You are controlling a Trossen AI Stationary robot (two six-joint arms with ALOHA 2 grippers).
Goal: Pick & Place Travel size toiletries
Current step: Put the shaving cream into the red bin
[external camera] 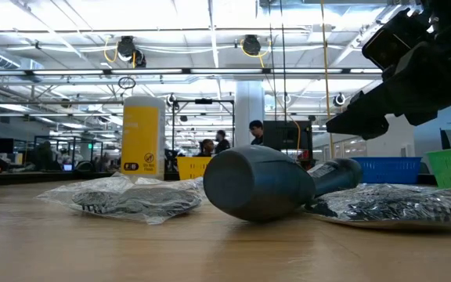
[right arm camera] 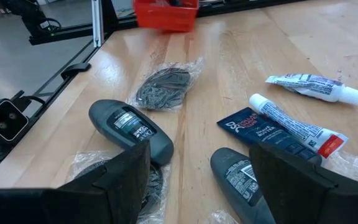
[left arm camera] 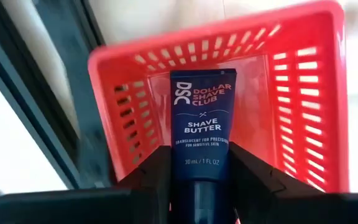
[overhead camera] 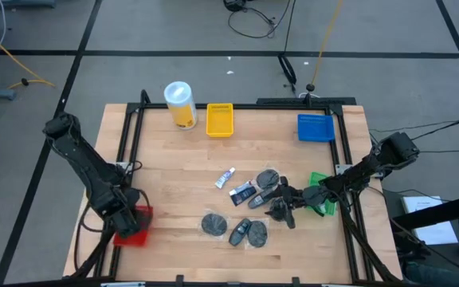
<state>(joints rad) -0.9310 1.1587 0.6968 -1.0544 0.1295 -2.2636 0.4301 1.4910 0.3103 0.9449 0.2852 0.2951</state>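
My left gripper (left arm camera: pixel 199 165) hangs over the red tray (left arm camera: pixel 303 93) at the table's near left and is shut on a dark blue shave-butter tube (left arm camera: pixel 201 106). My right gripper (right arm camera: pixel 204 163) hovers open above the toiletries (overhead camera: pixel 245 209) spread on the table's middle right. One grey oblong bottle (right arm camera: pixel 236 177) lies below, between its fingers, untouched. Another grey bottle (right arm camera: pixel 132 127), a dark blue pack (right arm camera: pixel 253 127), two white tubes (right arm camera: pixel 294 127) (right arm camera: pixel 312 87) and a bagged grey disc (right arm camera: pixel 165 87) lie flat on the wood. My left gripper pinches the blue tube between its two fingers (left arm camera: pixel 157 171) at the tube's near end (left arm camera: pixel 199 180), below the printed label. The fingers come from above, pointing down. The tube points into the red tray; whether its far end rests on the tray floor I cannot tell.
A tall yellow canister (overhead camera: pixel 180 104), a yellow tray (overhead camera: pixel 220 119) and a blue tray (overhead camera: pixel 315 127) stand along the far edge. A green tray (overhead camera: pixel 322 199) sits by my right arm. A black frame (overhead camera: pixel 130 135) borders the table. Bare wood lies between the red tray and the toiletries.
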